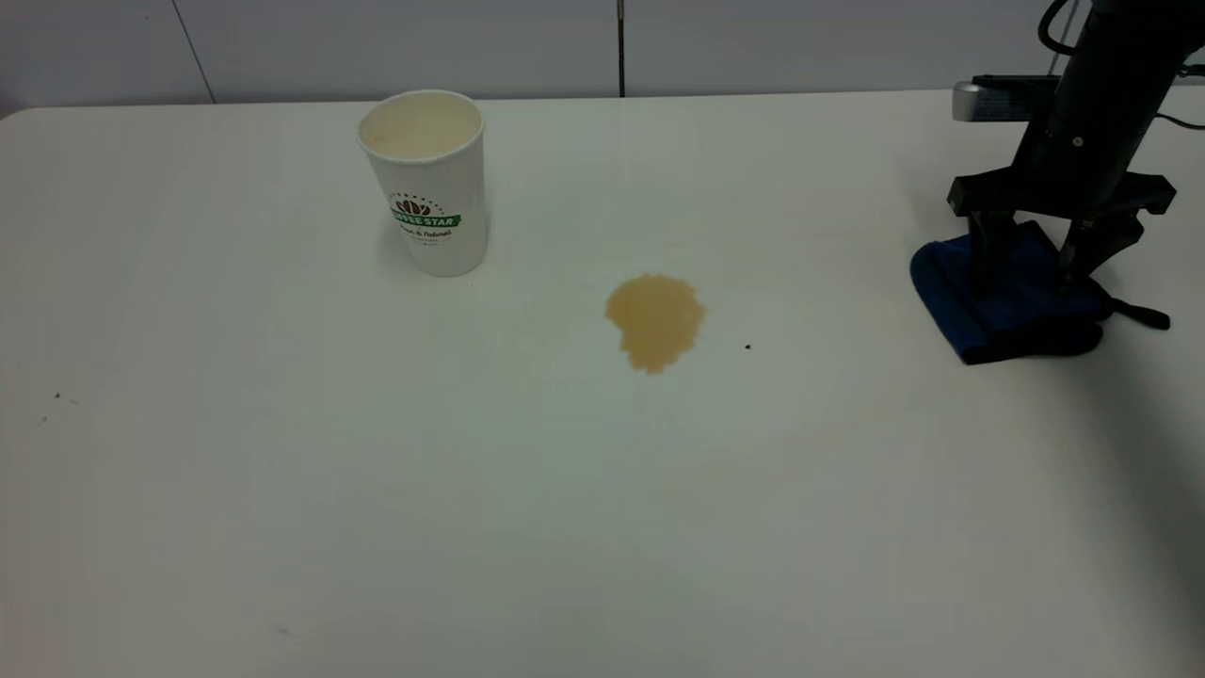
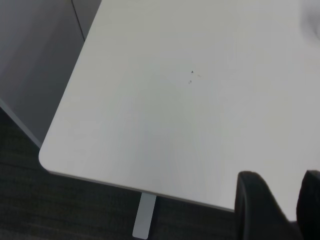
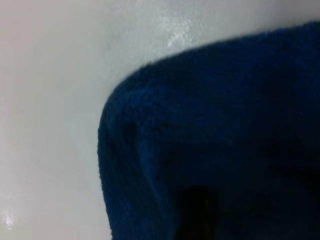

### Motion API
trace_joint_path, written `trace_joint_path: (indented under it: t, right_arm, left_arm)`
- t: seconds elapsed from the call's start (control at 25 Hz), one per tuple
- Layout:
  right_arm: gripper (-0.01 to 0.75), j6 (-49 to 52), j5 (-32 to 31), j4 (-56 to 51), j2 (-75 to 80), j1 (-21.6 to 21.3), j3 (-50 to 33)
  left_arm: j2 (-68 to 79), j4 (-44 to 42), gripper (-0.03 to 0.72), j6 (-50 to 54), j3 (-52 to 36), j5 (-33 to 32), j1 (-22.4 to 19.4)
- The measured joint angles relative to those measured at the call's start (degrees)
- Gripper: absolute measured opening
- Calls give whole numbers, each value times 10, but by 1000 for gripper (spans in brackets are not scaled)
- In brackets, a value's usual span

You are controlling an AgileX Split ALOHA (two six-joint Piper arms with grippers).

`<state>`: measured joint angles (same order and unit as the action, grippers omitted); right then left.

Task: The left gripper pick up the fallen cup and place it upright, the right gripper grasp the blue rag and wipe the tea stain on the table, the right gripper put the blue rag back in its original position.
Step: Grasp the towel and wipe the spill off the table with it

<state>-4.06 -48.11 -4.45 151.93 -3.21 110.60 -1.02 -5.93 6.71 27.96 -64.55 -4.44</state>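
Note:
The cup stands upright on the table at the back left, its green band facing the camera. The tea stain lies on the table to the right of the cup. The blue rag lies at the right side. My right gripper is down on the rag, open, with a finger pressed into the cloth on each side. In the right wrist view the rag fills most of the picture. My left gripper shows only in the left wrist view, mostly shut over a table corner.
A tiny black speck lies right of the stain, and a few specks sit near the left edge. The rag's black loop tab sticks out to the right. A grey wall runs behind the table.

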Motion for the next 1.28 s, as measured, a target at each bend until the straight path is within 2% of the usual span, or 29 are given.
trace_joint_path:
  t: [0.12, 0.24, 0.32, 0.4, 0.52, 0.64, 0.88, 1.12, 1.28]
  right_arm:
    - [543, 1, -3, -1, 2, 2, 2]
    - [351, 1, -5, -5, 2, 9, 2]
    - [186, 0, -8, -5, 2, 17, 2]
    - [76, -2, -9, 2, 2, 28, 3]
    - [51, -4, -14, 16, 2, 51, 7]
    - [51, -5, -30, 14, 5, 93, 18]
    - [51, -5, -68, 7, 12, 204, 60]
    - [51, 7, -58, -5, 12, 309, 88]
    - [51, 11, -30, -5, 12, 357, 89]
  left_arm:
    - [0, -1, 241, 0, 0, 0, 0]
    - [0, -1, 241, 0, 0, 0, 0]
    - [0, -1, 241, 0, 0, 0, 0]
    - [0, -1, 241, 0, 0, 0, 0]
    - [0, -1, 241, 0, 0, 0, 0]
    - [0, -1, 241, 0, 0, 0, 0]
    - [0, -1, 241, 0, 0, 0, 0]
    - [0, -1, 241, 0, 0, 0, 0]
    - [0, -1, 241, 0, 0, 0, 0]
